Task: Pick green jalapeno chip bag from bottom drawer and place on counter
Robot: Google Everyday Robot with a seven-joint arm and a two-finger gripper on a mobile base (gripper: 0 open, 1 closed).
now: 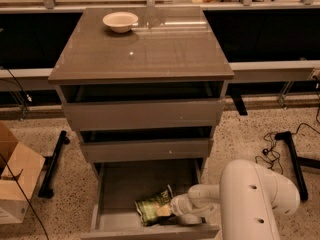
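The green jalapeno chip bag (151, 206) lies crumpled on the floor of the open bottom drawer (120, 184), near its front right. My gripper (166, 211) reaches into the drawer from the right and sits against the bag's right end, low in the drawer. The white arm (250, 199) bends in from the lower right and hides the drawer's right front corner. The counter (150, 54), the glossy grey-brown cabinet top, is above.
A pale bowl (120, 21) stands at the counter's back left. The two upper drawers (142, 114) are slightly pulled out above the bottom one. A cardboard box (15, 174) sits on the floor at left; black stand legs and cables (290, 154) lie at right.
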